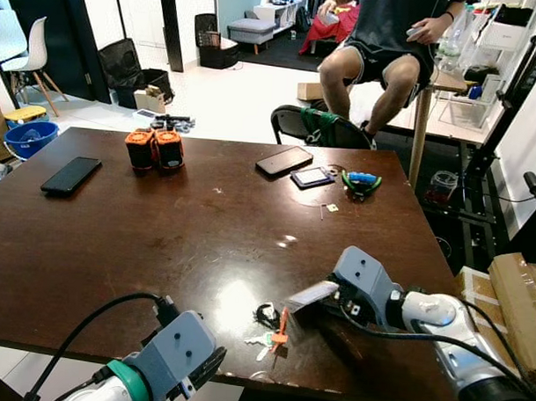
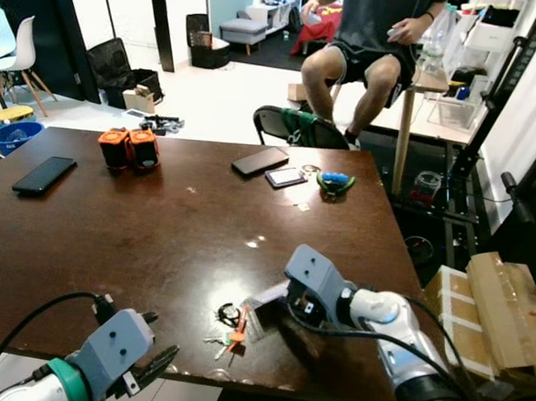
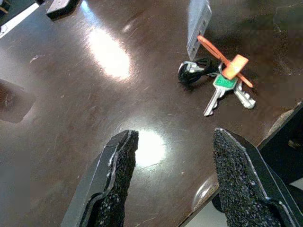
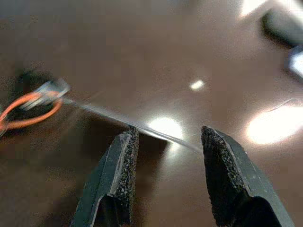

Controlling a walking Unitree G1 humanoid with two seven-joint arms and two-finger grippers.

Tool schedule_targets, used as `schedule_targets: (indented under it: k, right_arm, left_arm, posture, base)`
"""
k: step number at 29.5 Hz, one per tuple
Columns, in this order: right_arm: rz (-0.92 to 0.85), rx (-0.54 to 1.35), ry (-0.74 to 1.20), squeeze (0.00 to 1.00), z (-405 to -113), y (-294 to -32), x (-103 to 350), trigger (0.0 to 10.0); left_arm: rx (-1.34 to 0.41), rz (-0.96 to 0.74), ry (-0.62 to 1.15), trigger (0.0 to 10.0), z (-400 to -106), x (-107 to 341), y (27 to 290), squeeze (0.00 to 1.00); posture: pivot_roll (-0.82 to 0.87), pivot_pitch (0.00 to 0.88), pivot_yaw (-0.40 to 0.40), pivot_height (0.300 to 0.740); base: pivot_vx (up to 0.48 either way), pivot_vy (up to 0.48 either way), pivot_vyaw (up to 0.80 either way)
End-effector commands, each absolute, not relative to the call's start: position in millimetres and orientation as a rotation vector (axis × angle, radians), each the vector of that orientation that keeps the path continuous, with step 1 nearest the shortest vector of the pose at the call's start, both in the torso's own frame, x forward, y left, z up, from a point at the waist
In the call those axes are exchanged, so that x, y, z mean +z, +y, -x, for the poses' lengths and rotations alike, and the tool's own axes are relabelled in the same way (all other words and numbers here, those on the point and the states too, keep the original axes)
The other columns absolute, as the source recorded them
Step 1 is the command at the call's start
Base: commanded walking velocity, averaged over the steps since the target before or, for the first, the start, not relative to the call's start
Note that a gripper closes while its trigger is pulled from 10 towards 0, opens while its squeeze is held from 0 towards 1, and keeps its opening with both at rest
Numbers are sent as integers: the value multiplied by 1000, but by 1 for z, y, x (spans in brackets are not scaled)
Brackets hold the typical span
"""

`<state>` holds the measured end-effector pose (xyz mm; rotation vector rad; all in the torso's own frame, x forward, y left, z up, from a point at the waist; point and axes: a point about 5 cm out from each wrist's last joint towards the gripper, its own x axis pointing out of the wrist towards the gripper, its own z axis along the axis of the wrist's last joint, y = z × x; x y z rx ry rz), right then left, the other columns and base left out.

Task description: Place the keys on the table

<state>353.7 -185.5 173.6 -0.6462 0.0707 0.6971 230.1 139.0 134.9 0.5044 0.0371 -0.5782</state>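
Already lying on the dark brown glossy wooden counter (image 1: pixel 188 233), the bunch of silver keys with an orange strap and a green tag (image 1: pixel 270 334) sits close to the near edge, a black fob at its far side. The right hand (image 4: pixel 165 142) hovers low over the counter just beside the keys, on their right; its two black padded fingers (image 4: pixel 124 165) are spread apart with the edge of a small silvery flat piece between their tips, and the orange loop lies off to one side in the right wrist view. This flat piece (image 1: pixel 310 295) sits at the front of this hand, just right of the keys. The left hand (image 3: pixel 173 163) hangs at the near edge of the counter, left of the keys; its fingers (image 3: pixel 118 165) are likewise wide apart but empty, with the keys lying beyond their tips.

Farther back on the counter stand two orange-and-black blocks (image 1: pixel 153 149) side by side, a black phone (image 1: pixel 71 174) near the left edge, another dark phone (image 1: pixel 284 160) towards the far side with a smaller framed card (image 1: pixel 312 176) just beside it, and blue-and-green-handled pliers (image 1: pixel 363 180) to the right of those. Beyond the counter a person in dark shorts (image 1: pixel 379 46) sits on a stool, and a black folding chair (image 1: pixel 319 127) stands by the far edge.
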Motion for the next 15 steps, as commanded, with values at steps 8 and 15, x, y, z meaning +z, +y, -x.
schedule_targets:
  k: [8, 15]
  right_arm:
    - [627, 470, -123, 0, -369, -192, 203, 10000]
    - [578, 413, -192, 0, -371, -194, 215, 10000]
  left_arm:
    - [-547, -533, 51, 10000, -231, 135, 144, 0]
    - [-504, -561, 44, 10000, -234, 135, 149, 0]
  posture:
    - [-121, 46, 118, 740]
    - [-121, 46, 118, 740]
  base:
    - [0, 0, 0]
    - [0, 0, 0]
